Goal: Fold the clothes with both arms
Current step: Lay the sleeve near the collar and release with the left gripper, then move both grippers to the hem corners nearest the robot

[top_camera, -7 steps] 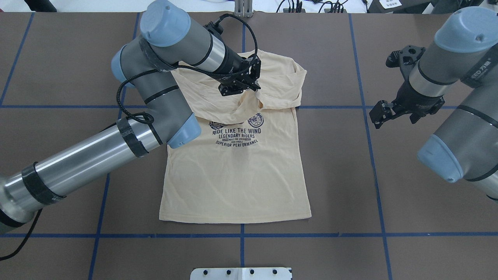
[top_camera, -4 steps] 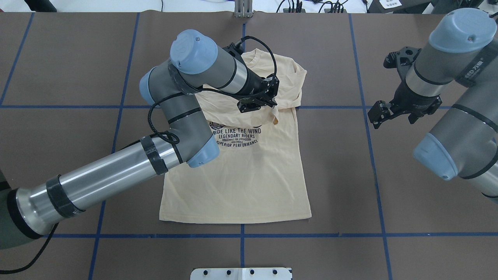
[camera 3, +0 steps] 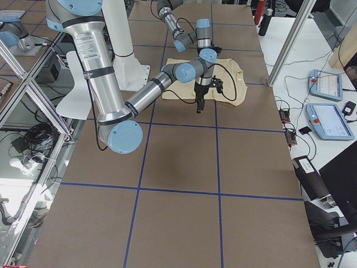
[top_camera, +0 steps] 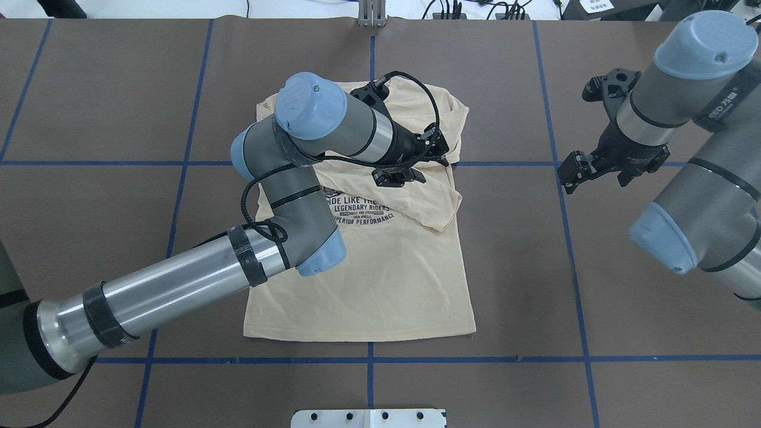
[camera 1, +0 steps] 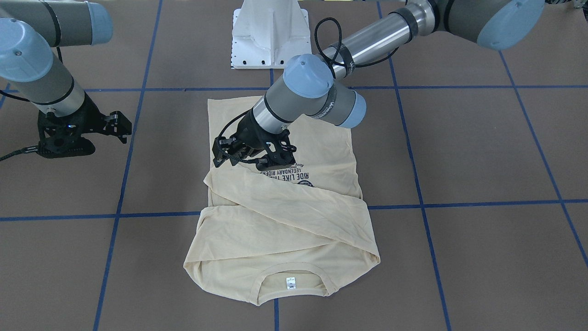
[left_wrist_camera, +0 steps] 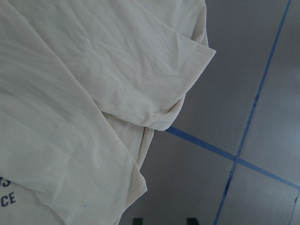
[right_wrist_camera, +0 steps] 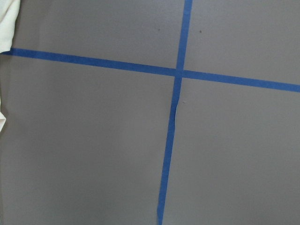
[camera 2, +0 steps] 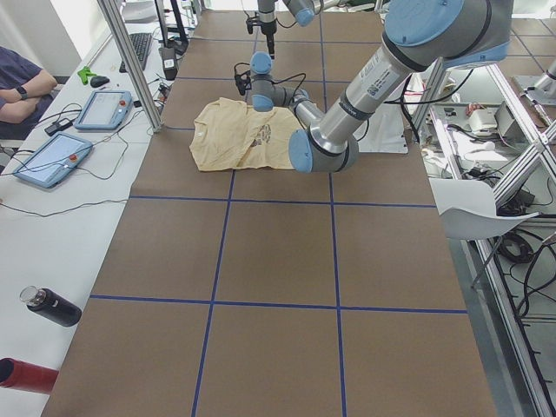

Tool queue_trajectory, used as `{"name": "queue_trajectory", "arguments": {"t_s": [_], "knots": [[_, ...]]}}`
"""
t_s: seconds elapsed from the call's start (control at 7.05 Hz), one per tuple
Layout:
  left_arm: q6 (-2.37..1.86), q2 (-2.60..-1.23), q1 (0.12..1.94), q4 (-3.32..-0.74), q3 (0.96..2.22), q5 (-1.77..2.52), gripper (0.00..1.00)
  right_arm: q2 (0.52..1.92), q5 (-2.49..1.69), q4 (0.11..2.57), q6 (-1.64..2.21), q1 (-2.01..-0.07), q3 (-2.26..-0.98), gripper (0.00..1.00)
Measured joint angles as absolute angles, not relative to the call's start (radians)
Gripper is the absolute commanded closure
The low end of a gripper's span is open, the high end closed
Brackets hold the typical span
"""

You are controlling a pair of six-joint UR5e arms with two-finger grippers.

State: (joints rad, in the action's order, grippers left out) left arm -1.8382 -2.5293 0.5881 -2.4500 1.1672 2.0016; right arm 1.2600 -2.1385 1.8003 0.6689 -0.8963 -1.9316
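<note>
Cream T-shirt (top_camera: pixel 368 279) on table (top_camera: pixel 89 89), sleeve (top_camera: pixel 429 207) folded across chest, left end effector (top_camera: pixel 399 177) released above it, right end effector (top_camera: pixel 569 175) aside, grip unclear

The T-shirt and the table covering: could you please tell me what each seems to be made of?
T-shirt: thin, matte knit, likely cotton jersey. It drapes in soft folds and creases, and the print sits flat on it.
Table covering: matte brown sheet, perhaps paper or felt. It lies flat and shows no shine.

Taped table (top_camera: pixel 594 267), pedestal (camera 1: pixel 271 37), perhaps a flask (camera 2: pixel 50 307).
</note>
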Motion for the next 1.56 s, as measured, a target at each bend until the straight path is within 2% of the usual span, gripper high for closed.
{"name": "queue_trajectory", "arguments": {"t_s": [0.14,0.43,0.71,1.14,1.28,1.56], "knots": [[-1.835,-2.515,0.592,-2.444,1.182,2.001,0.0,1.26,-2.14,1.762,0.684,-0.894,-1.931,0.0],[-1.814,-2.433,0.608,-2.344,1.305,2.003,0.0,1.262,-2.139,1.629,0.833,-0.844,-1.937,0.0],[-1.717,-2.32,0.628,-2.131,1.511,2.002,0.0,1.267,-2.105,1.472,1.089,-0.725,-1.951,0.0],[-1.568,-2.106,0.666,-1.91,1.828,2.0,0.0,1.269,-1.909,1.421,1.322,-0.466,-1.976,0.01],[-1.541,-2.062,0.67,-1.883,1.88,2.0,0.0,1.269,-1.845,1.421,1.361,-0.394,-1.973,0.02],[-1.528,-2.036,0.672,-1.87,1.903,2.0,0.0,1.273,-1.803,1.424,1.384,-0.328,-1.96,0.02]]}}
